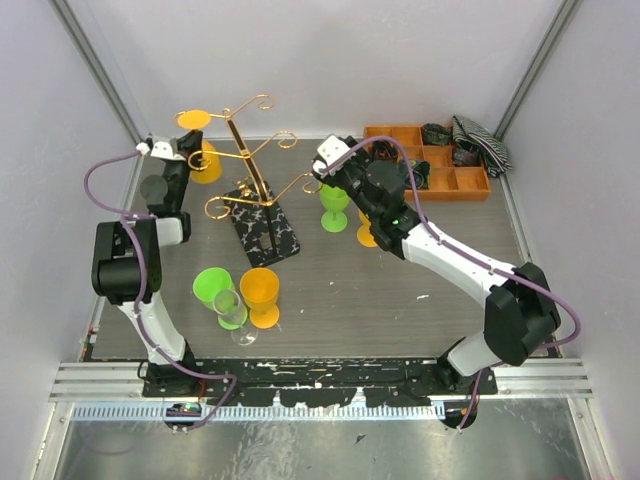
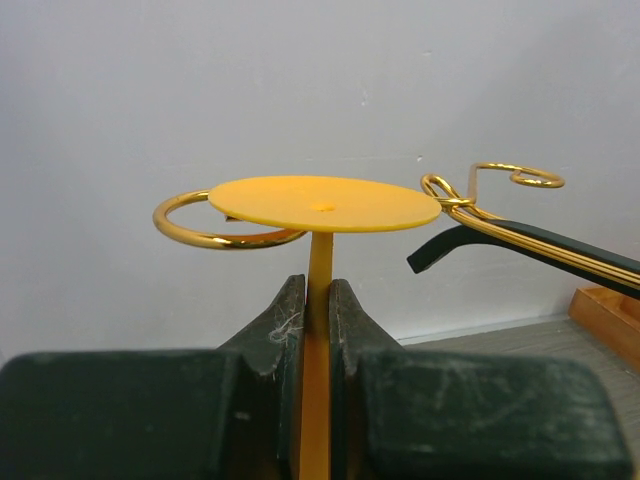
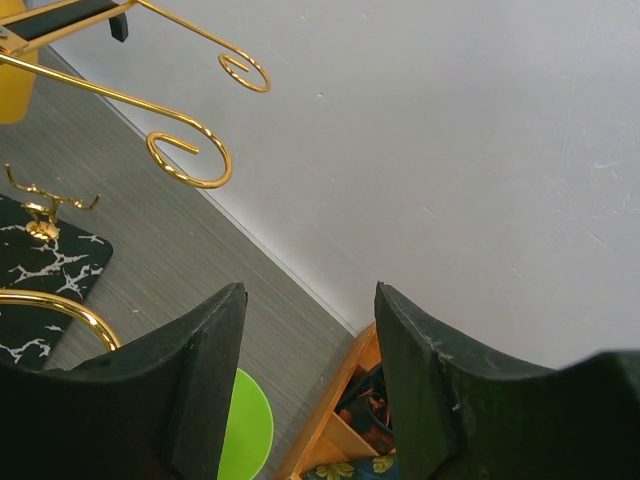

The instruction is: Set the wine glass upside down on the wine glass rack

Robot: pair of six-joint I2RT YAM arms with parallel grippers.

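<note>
The gold wire wine glass rack [image 1: 246,160] stands on its black marbled base [image 1: 265,228] at the back centre. My left gripper [image 1: 190,148] is shut on the stem of an orange wine glass [image 1: 204,160], held upside down at the rack's left arm. In the left wrist view my left gripper [image 2: 318,292] clamps the stem [image 2: 320,258]. The round foot [image 2: 325,203] lies level over the curled end of the arm [image 2: 228,231]. My right gripper [image 1: 330,165] [image 3: 310,292] is open and empty, just above an upright green glass [image 1: 334,208] by the rack's right arm.
A green glass [image 1: 211,285], an orange glass [image 1: 260,292] and a clear glass [image 1: 233,312] stand in front of the rack. Another orange glass [image 1: 367,236] sits under my right arm. A wooden tray [image 1: 478,187] with clutter and a striped cloth [image 1: 482,142] is at the back right.
</note>
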